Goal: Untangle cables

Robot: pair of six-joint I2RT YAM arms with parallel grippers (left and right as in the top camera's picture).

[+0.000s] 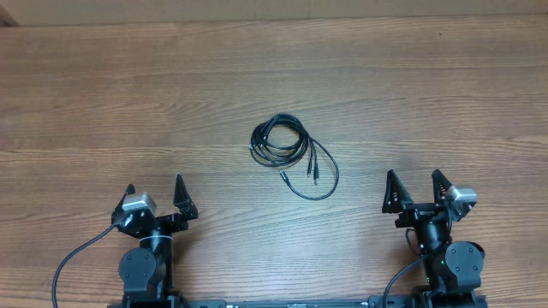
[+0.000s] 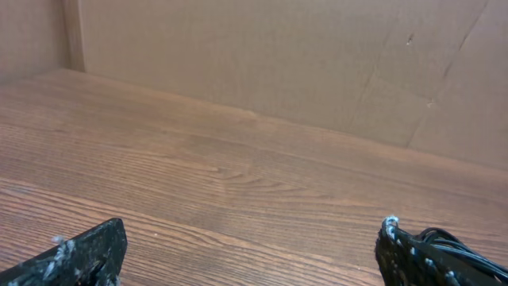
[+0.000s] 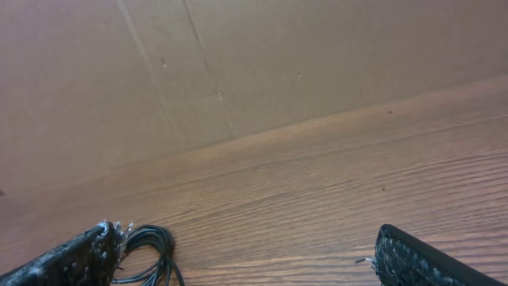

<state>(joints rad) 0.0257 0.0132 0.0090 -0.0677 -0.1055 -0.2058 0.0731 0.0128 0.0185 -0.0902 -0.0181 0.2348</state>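
The cables [image 1: 301, 147] lie in one small coil at mid-table [image 1: 428, 77], between the two arms and farther out; two grippers, left gripper [image 1: 155, 186] and right gripper [image 1: 415, 175], both stand wide open and empty; roughly three plug tips show, but the strands cannot be counted; grabbing several strands together could pull the knot tighter.

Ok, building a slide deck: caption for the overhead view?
Coiled black cables on the wooden table, untouched, with left gripper and right gripper both open.
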